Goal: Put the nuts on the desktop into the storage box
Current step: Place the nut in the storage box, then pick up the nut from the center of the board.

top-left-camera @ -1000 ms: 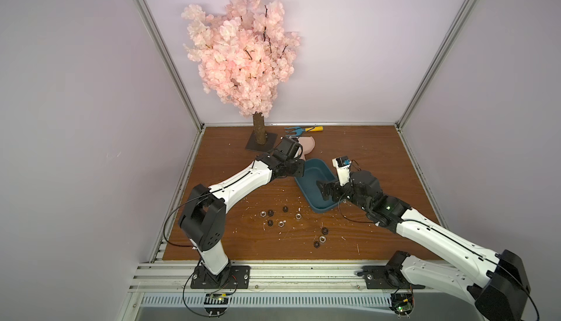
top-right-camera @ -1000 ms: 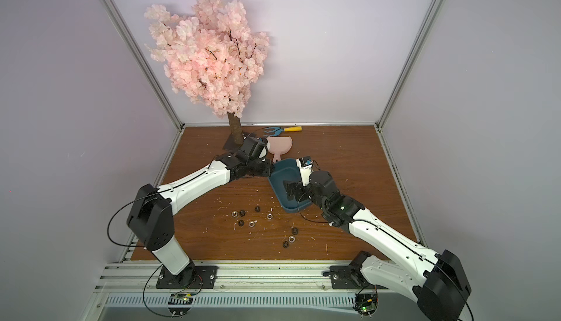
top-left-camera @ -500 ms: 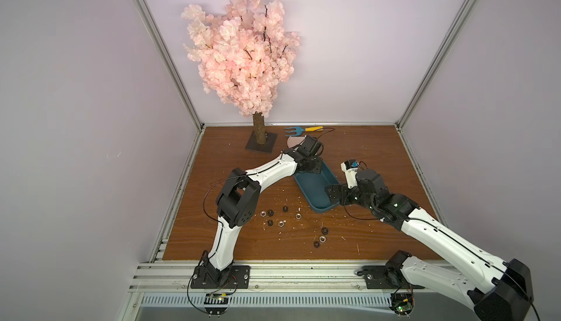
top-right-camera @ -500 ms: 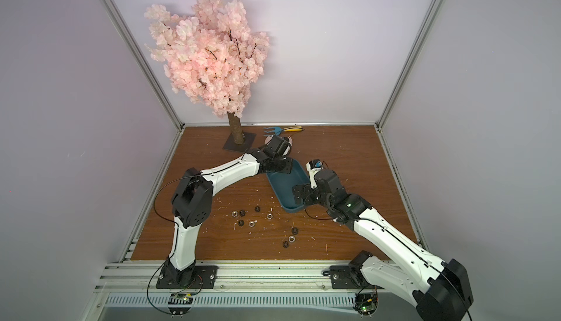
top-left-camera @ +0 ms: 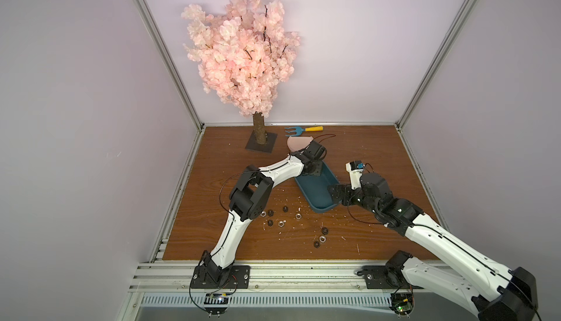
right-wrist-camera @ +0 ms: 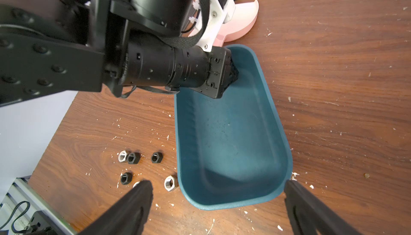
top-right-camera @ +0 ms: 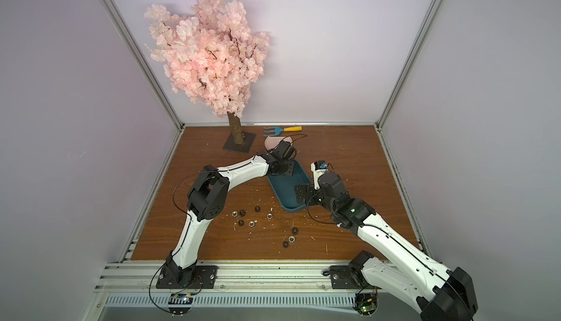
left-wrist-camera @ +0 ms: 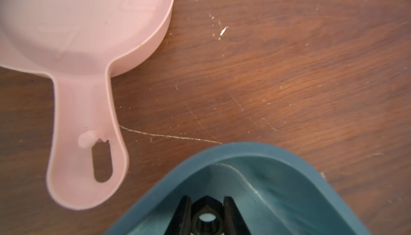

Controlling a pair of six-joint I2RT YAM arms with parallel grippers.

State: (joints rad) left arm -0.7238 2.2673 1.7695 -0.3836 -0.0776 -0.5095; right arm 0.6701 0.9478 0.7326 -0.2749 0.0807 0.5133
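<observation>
Left of centre on the surface (top-left-camera: 364, 152), six nuts (top-left-camera: 281, 223) lay in a loose cluster, three black and three silver. They sat beside the near left side of the storage box (top-left-camera: 317, 193), well apart from the left hand (top-left-camera: 314, 170). In the right wrist view the closest silver nut (right-wrist-camera: 170, 183) sat just beside the box wall.

The left hand was clenched on a black nut (left-wrist-camera: 206, 217). The left wrist view showed it pinched between both fingers (left-wrist-camera: 184, 213), hole facing the camera, over the box floor at the far rounded end. Couldn't tell if the nut touched the floor. A pink dustpan (left-wrist-camera: 77, 22) lay just past that end, handle near the box rim but apart from it.

Further right, three more nuts (top-left-camera: 322, 238) (black, silver, black) lay on the surface in front of the box's near end, apart from both hands.

The right hand (right-wrist-camera: 218, 189) was released, jaws spread wide, low at the box's near right side. In its wrist view the box's near end lay between the fingers (right-wrist-camera: 138, 200). One finger was by the silver nuts, the other just outside the opposite corner. Couldn't tell if it touched that corner.
</observation>
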